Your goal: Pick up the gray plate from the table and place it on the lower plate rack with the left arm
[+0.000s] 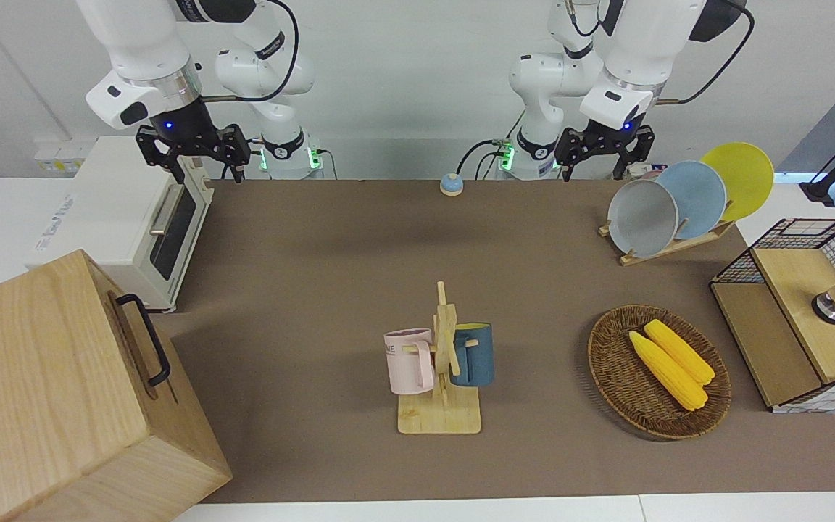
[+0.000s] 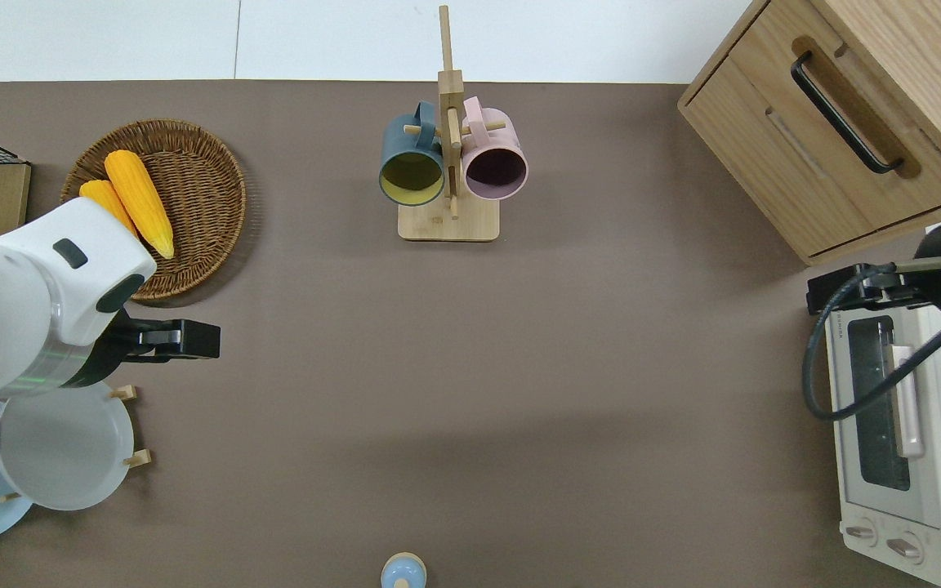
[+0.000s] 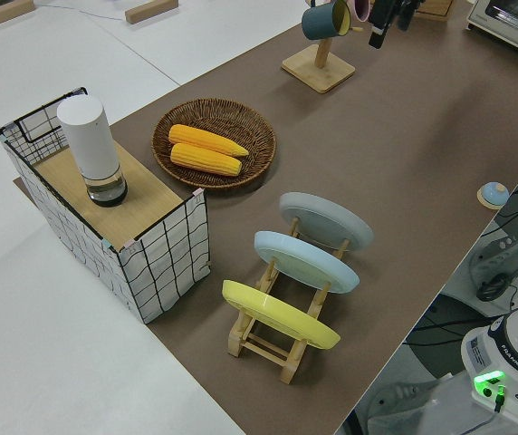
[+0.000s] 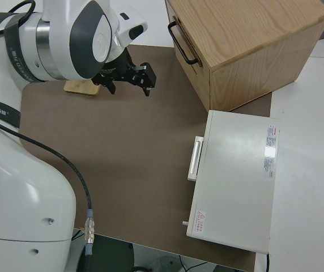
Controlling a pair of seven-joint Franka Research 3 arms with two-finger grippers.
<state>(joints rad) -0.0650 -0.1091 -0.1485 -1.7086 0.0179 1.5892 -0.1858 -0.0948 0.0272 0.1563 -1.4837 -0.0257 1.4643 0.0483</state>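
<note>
- The gray plate (image 1: 642, 217) stands in the lower plate rack (image 1: 667, 246), in the slot farthest from the robots, at the left arm's end of the bench (image 1: 330, 290); the placing looks done.
- The left claw (image 1: 601, 145) hangs up in the air, holding nothing; its fingers are parted. Seen from overhead it is over the bare bench between the rack and the wicker basket (image 1: 658, 371). At most a retreat appears to remain.
- The right arm is parked, its claw (image 1: 193, 148) released and empty.
- Three plates fill the rack: gray, light blue plate (image 1: 694, 197), yellow plate (image 1: 740, 177).
- Two ears of corn (image 1: 671, 362) lie in the basket.
- Two mugs hang on the mug tree (image 1: 443, 362): pink mug (image 1: 409, 360), blue mug (image 1: 474, 354).
</note>
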